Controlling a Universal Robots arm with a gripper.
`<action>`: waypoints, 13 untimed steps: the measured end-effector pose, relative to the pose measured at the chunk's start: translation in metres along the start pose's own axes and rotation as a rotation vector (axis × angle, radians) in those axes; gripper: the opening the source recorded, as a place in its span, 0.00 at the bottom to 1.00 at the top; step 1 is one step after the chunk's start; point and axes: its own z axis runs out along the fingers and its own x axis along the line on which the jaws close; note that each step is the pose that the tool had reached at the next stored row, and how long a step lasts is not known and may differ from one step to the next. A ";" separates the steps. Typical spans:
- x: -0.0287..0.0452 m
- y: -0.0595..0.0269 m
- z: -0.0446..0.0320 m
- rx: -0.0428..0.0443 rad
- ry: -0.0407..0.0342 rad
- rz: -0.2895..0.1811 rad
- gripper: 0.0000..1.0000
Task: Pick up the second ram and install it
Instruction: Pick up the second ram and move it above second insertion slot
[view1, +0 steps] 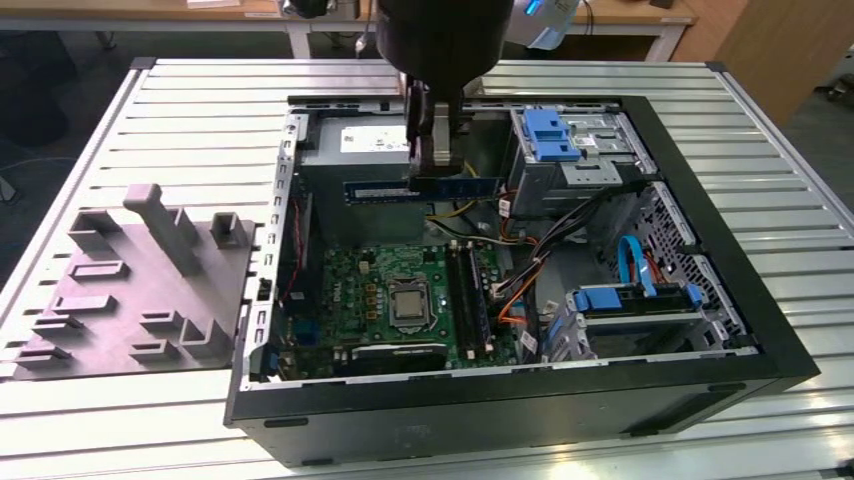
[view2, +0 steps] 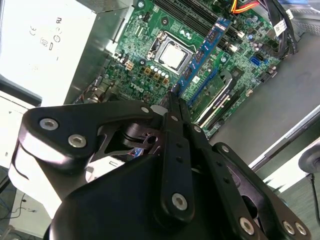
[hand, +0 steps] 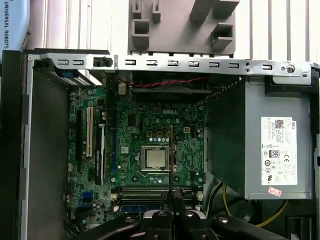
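The second ram (view1: 380, 191), a long narrow blue-black strip, hangs in the air inside the open computer case (view1: 747, 330), touching nothing but the pincer. In the exterior view it lies level, with its long side running from that view's left to its right. The pincer (view1: 437, 172) grips it from above near its middle, jaws clamped on the strip's flat faces, so both ends stick out free.

In the second wrist view the second ram (view2: 207, 45) stretches away from the pincer (view2: 173, 98) over the board. In the first wrist view it shows edge-on as a thin dark line rising from the pincer (hand: 171, 198).

Below the strip lies the green motherboard (view1: 354, 290), flat on the case floor. Its processor socket (view1: 404, 300) sits near the middle. The long black slots (view1: 467, 290) run just beside the socket, toward the exterior view's right. The strip is well above these slots and not seated in any of them.

Behind the strip in the exterior view stands the grey power supply (view1: 350, 145) with its white label. Toward that view's right is a drive cage (view1: 587, 150) with blue plastic parts. Orange, black and yellow cables (view1: 514, 300) trail between the board and the cage.

The case rests on a ribbed metal table (view1: 747, 120). A grey fixture (view1: 134, 290) with raised blocks and pockets lies on the table beside the case, on the exterior view's left.
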 end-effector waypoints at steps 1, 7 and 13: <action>0.0000 0.0000 0.0001 -0.0001 0.0001 0.000 0.12; 0.0004 -0.0005 0.0072 0.0000 -0.0030 0.000 0.12; 0.0004 -0.0034 0.0135 0.0000 -0.0044 0.000 0.12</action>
